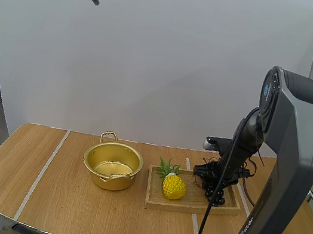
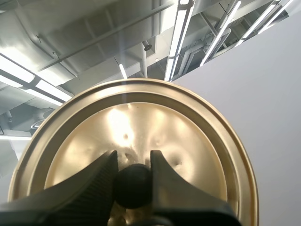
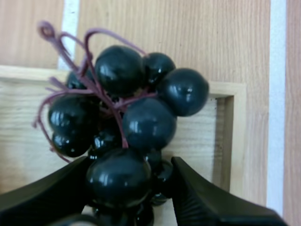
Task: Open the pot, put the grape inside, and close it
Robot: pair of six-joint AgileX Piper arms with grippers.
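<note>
The bunch of grapes (image 3: 141, 125) is at the right end of the wooden tray (image 1: 195, 204), near one of its corners, dark berries piled under loops of purple stem. The right gripper (image 3: 130, 160) is down on it. Its two fingers are still wide open and closing, one on each side of the lowest berries, so I judge it does not yet have hold of the bunch.

The grip will be on round, glossy berries low in the bunch, so the rest will likely sag and swing. The lift should go straight up and gently, with no sideways move until the whole bunch hangs free above the tray's rim.

A pineapple (image 1: 174, 185) stands on the left half of the tray, directly between the grapes and the pot (image 1: 106, 181). The carry leftward needs to pass well above its leaves, or swing a little near or far of them.

The pot sits just left of the tray on the table (image 1: 67, 210), with its mouth open. It is best to centre the bunch over that mouth and lower it inside before letting go, so nothing bounces off the rim.

The lid (image 2: 141, 122) is in the left gripper (image 2: 133, 155), whose fingers are pinched tight on its black knob. It should wait off to the side until the right arm is out of the way, then come down level
</note>
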